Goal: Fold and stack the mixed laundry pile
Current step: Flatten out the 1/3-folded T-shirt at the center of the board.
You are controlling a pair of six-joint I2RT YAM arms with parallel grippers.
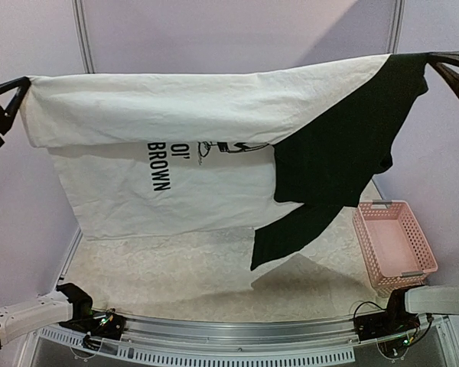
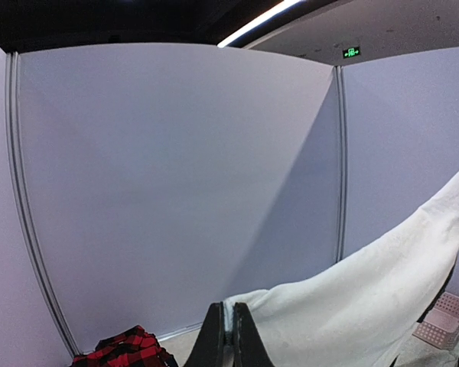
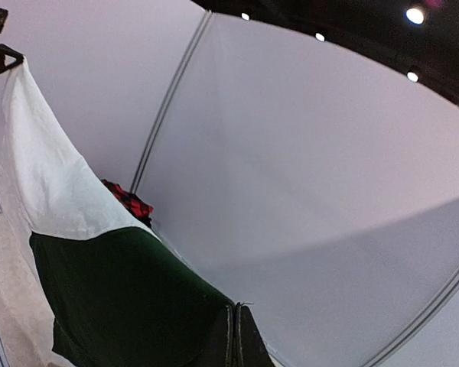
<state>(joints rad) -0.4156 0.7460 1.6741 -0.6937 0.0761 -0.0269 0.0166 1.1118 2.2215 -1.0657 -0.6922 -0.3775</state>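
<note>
The white printed tee [image 1: 191, 153] with dark sleeves [image 1: 344, 145] hangs spread wide above the table. It is held high by both arms. My left gripper [image 1: 19, 86] is shut on the tee's white corner, which shows in the left wrist view [image 2: 352, 298] pinched between the jaws of the left gripper [image 2: 229, 307]. My right gripper [image 1: 437, 63] is shut on the dark sleeve edge [image 3: 122, 290], with the jaws of the right gripper [image 3: 236, 307] closed on it. The red-and-black plaid shirt [image 2: 122, 350] lies at the back by the wall and also shows in the right wrist view [image 3: 128, 200]. It is hidden behind the tee in the top view. No navy folded clothes show.
A pink slatted basket [image 1: 394, 245] stands empty at the table's right edge and also shows in the left wrist view [image 2: 442, 317]. A pale cloth [image 1: 176, 267] covers the table. Grey partition walls [image 1: 237, 34] close off the back and sides.
</note>
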